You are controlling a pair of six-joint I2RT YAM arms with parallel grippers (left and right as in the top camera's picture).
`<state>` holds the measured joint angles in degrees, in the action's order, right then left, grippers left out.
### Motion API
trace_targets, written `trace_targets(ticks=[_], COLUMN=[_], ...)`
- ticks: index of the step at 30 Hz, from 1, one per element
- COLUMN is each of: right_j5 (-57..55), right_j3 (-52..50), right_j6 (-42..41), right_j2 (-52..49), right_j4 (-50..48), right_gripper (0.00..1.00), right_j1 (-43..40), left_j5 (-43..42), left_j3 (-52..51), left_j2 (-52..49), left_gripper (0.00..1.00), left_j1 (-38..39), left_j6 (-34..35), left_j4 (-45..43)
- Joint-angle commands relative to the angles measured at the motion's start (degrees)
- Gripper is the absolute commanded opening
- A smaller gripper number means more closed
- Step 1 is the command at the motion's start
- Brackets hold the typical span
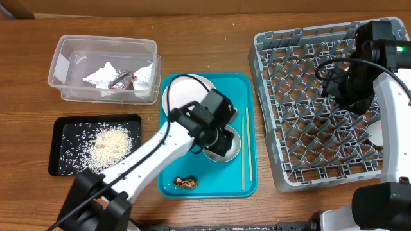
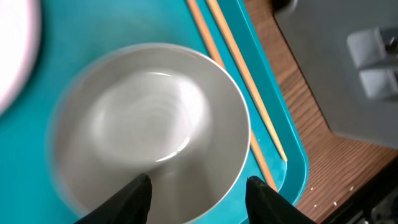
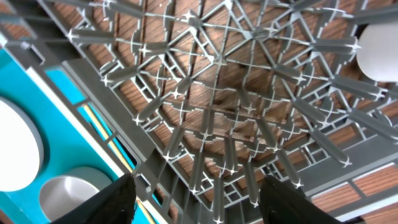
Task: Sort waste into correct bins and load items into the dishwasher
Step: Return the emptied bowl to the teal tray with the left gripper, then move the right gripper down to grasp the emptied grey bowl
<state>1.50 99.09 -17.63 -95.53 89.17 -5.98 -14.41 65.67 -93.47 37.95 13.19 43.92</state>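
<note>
A grey bowl [image 1: 235, 146] sits on the teal tray [image 1: 250, 186], next to a white plate [image 1: 183, 93], two chopsticks [image 1: 244, 147] and food scraps [image 1: 186, 183]. My left gripper [image 1: 218, 146] is open right at the bowl. In the left wrist view, both fingers of the left gripper [image 2: 199, 193] are higher than the bowl's rim. My right gripper [image 1: 350, 96] is open and empty above the grey dish rack [image 1: 308, 128]. In the right wrist view, the right gripper [image 3: 202, 199] hangs over the rack's tines [image 3: 217, 112].
A clear bin [image 1: 70, 51] with wrappers stands at the back left. A black tray [image 1: 64, 128] holds rice. A white dish [image 1: 376, 135] lies in the rack's right side and shows in the right wrist view [image 3: 379, 50]. The chopsticks [image 2: 242, 68] lie along the tray's right edge.
</note>
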Motion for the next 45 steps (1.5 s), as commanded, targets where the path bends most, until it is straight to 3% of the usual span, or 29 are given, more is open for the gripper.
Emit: trace_targets(ticks=[1, 7, 10, 15, 27, 34, 38, 45], right_j5=[4.8, 15.6, 16.2, 16.2, 11.4, 10.4, 8.4, 8.6], right_j3=[0.2, 0.2, 0.2, -1.7, -21.2, -33.9, -38.2, -40.7], right_j6=[4.3, 12.5, 13.6, 13.1, 1.0, -4.8, -8.0, -8.0], right_j2=[1.0, 1.0, 1.0, 0.9, 0.9, 0.9, 0.9, 0.9], right_j4=[-0.1, -0.1, -0.3, -3.5, -19.2, -32.9, -37.7, -41.4], right_gripper=[0.67, 0.69, 0.7, 0.71, 0.7, 0.63, 0.61, 0.47], right_j1=[-0.1, 2.8, 7.7, 17.4, 33.8, 36.3, 36.3, 36.3], left_j5=[3.3, 6.0, 6.0, 6.0, 6.0, 6.0, 6.0, 6.0], left_j3=[4.1, 6.0, 6.0, 6.0, 5.7, 5.7, 5.7, 5.7], left_j2=[4.9, 12.8, 16.3, 18.3, 17.7, 17.7, 17.6, 17.6], left_gripper=[0.51, 0.53, 0.69, 0.75, 0.8, 0.8, 0.81, 0.8], left_j1=[-3.5, -12.4, -17.3, -21.9, -22.3, -22.3, -22.3, -22.3], left_j6=[1.5, 4.1, 4.9, 4.9, 4.9, 4.9, 4.9, 4.9], left_j4=[3.2, 10.3, 13.4, 18.1, 19.3, 19.3, 19.3, 19.3])
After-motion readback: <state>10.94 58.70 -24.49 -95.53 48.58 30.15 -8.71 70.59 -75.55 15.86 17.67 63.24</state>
